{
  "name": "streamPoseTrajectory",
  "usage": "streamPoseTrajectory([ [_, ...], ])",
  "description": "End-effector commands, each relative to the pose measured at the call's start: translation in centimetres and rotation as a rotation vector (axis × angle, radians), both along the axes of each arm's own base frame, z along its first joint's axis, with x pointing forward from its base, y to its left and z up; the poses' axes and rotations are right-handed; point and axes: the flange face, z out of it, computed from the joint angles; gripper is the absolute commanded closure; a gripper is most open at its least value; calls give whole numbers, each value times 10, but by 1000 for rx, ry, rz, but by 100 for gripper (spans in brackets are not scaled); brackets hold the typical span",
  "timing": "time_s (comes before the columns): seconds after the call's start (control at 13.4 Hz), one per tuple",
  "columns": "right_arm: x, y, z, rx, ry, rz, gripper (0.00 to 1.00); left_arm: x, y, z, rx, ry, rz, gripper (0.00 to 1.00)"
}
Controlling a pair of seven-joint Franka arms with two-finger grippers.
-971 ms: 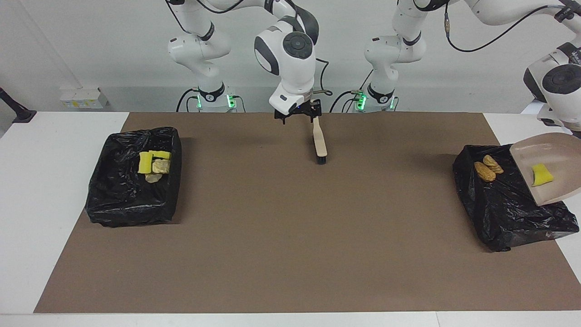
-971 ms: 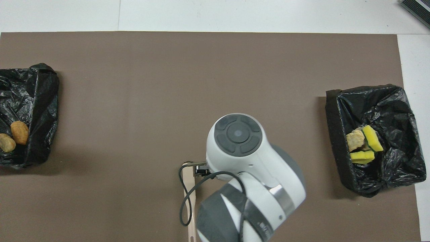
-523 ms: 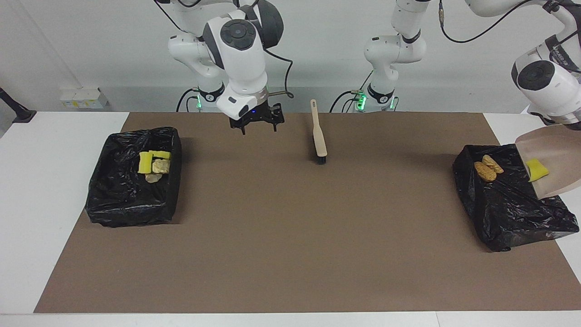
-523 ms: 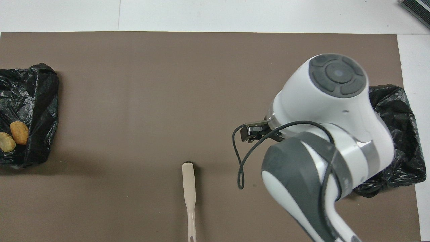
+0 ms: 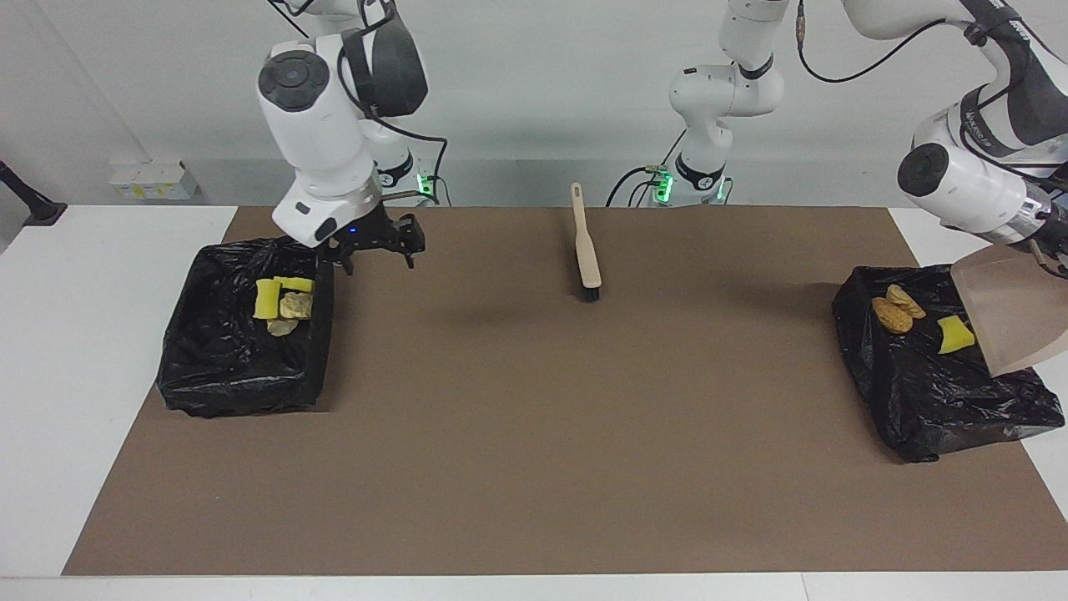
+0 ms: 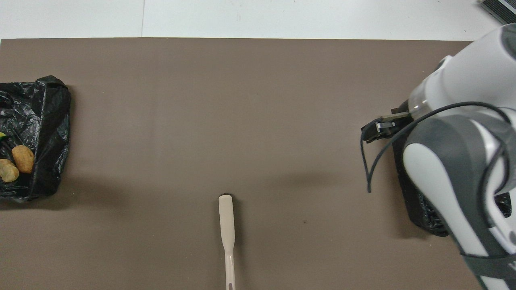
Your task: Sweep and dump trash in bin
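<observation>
**Desk:** Where is the trash on your screen?

**Operator:** All seven pieces are in the two bins. Reading the facing view as a clock, I have one black-bagged bin [image 5: 242,367] at nine o'clock, at the right arm's end of the brown mat [image 5: 534,434]. It holds two yellow sponge pieces [image 5: 267,299] and two pale pastry scraps [image 5: 294,305], bunched at the side nearest the robots. The second bin [image 5: 934,401] is at three o'clock, at the left arm's end. It has two golden-brown pastry pieces [image 5: 891,315] lying side by side. A yellow sponge chunk [image 5: 954,335] lies on the liner just beside the dustpan's lip. I can't tell whether it touches the lip.

**Desk:** And the claws?

**Operator:** My left gripper [image 5: 1045,253] is at the frame's three o'clock edge, clamped tight on the handle of the beige dustpan [image 5: 1014,317]. I've got the pan tipped steeply, mouth down, over that second bin. My right gripper [image 5: 375,250] is up at about ten o'clock, hanging over the mat by the first bin's corner nearest the robots. Its fingers are spread wide and it holds nothing.

**Desk:** The brush?

**Operator:** The brush [image 5: 586,242] lies flat on the mat at twelve o'clock. Its handle points toward the robots and its black bristles point away from them. Neither gripper touches it. On the overhead view it's at six o'clock.
</observation>
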Motion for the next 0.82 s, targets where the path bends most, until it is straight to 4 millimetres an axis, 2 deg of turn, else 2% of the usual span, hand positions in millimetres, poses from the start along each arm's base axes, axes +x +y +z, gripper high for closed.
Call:
streamPoseTrajectory([
  [0.0, 5, -58, 38, -14, -78, -61, 0, 8, -1, 52, 60, -61, 10, 100],
  [0.07, 5, -74, 44, -9, -84, -96, 0, 12, -8, 78, 65, -45, -12, 100],
  [0.15, -1, -87, 53, -2, -85, -120, 0, 13, -19, 94, 26, -27, -17, 100],
  [0.22, -16, -92, 75, 0, -107, -138, 0, 13, -40, 96, -38, -37, 8, 100],
  [0.3, -24, -94, 83, 6, -115, -172, 0, 15, -69, 89, -91, -27, 39, 100],
  [0.52, -31, -92, 77, 13, -99, -203, 0, 11, -147, 68, -301, -79, 153, 100],
  [0.67, -32, -90, 76, 18, -97, -200, 0, 5, -183, 58, -363, -113, 230, 100],
  [0.75, -31, -87, 77, 17, -99, -193, 0, 3, -210, 48, -426, -115, 263, 100],
])
